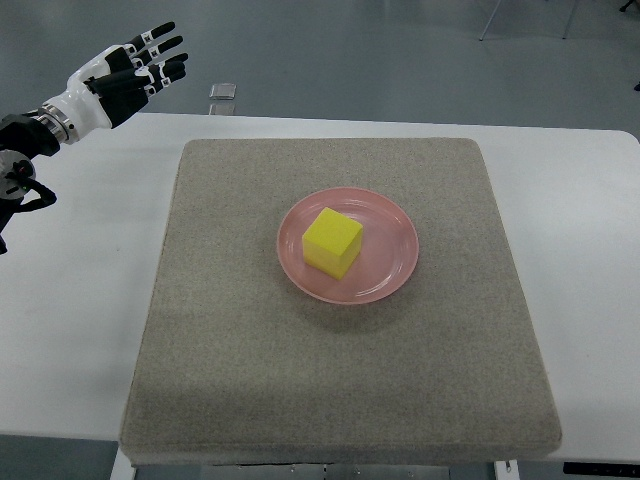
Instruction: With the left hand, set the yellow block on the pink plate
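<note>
A yellow block (332, 241) rests on the pink plate (391, 262), slightly left of the plate's middle. The plate sits near the centre of a grey mat (240, 340). My left hand (135, 64) is raised at the upper left, well away from the plate, above the table's far left corner. Its fingers are spread and hold nothing. The right arm does not show.
The grey mat lies on a white table (70, 320). A small grey object (223, 92) sits at the table's far edge, just right of my left hand. Chair legs stand on the floor at the top right.
</note>
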